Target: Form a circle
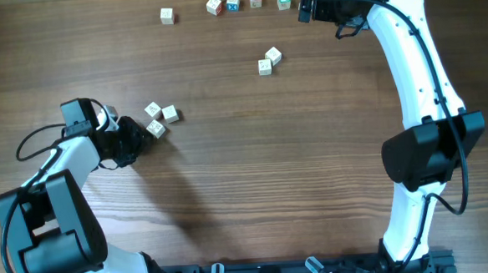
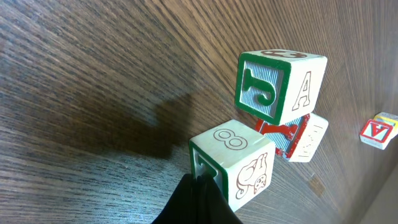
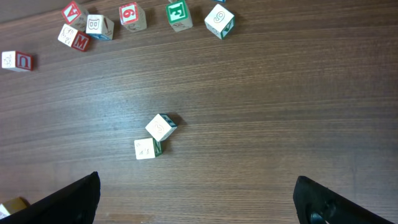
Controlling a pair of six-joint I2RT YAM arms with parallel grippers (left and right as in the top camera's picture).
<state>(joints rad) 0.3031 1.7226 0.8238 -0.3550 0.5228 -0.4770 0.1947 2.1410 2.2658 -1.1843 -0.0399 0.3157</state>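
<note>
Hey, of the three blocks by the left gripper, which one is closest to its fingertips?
The green-edged block with an 8 on top, right at the left gripper's closed tips. The green J block and the red-edged block sit behind it.

Bright even light, soft shadows, sharp.

matt wooden cubes [image 1: 161, 119], grained wood table [image 1: 271, 168]

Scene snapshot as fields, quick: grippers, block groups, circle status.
left gripper: shut, tip at the trio
right gripper: open, empty, beside the row
trio: three cubes bunched together
pair: mid-table, close together
row: along the far edge
lone cube: apart, left of the row
status: no circle formed yet
</note>
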